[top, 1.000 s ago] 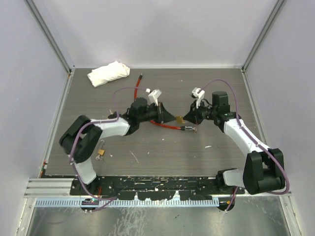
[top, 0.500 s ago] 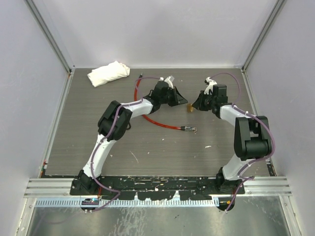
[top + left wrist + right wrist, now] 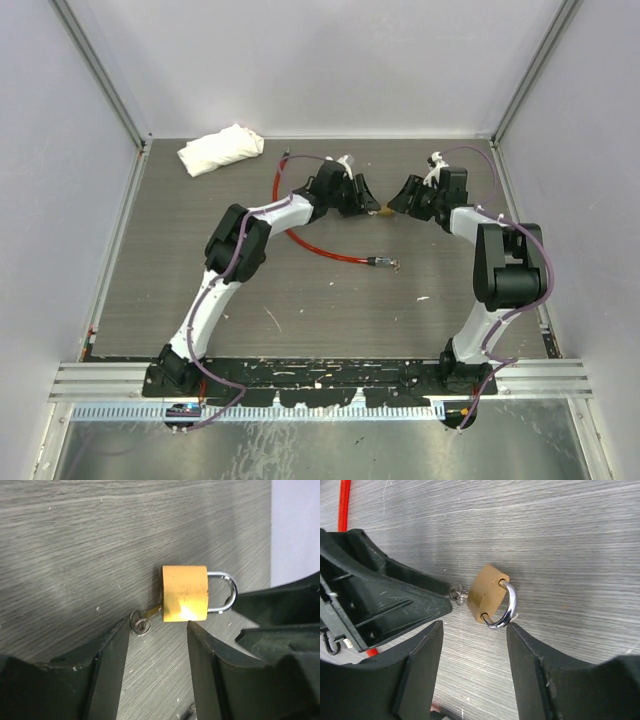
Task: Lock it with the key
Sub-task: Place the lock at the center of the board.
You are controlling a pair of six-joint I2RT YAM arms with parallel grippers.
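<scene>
A brass padlock (image 3: 385, 212) lies flat on the table near the back, between my two grippers. In the left wrist view the padlock (image 3: 184, 600) has both legs of its steel shackle (image 3: 226, 593) in the body. A small key (image 3: 142, 621) sticks out of its bottom end. My left gripper (image 3: 156, 632) stands open just short of the key end, holding nothing. In the right wrist view my right gripper (image 3: 474, 630) is open too. One of its fingertips (image 3: 517, 632) sits right at the shackle (image 3: 508, 607), and the key (image 3: 456, 594) is on the far side.
A red cable (image 3: 300, 237) curves over the table behind the left arm and ends in a connector (image 3: 385, 263). A white cloth (image 3: 220, 149) lies at the back left. The enclosure's back wall (image 3: 400, 70) is close behind both grippers.
Both arms have carried the padlock from mid-table toward the back and set it down. Both grippers, shut before, have opened and let go of it.
</scene>
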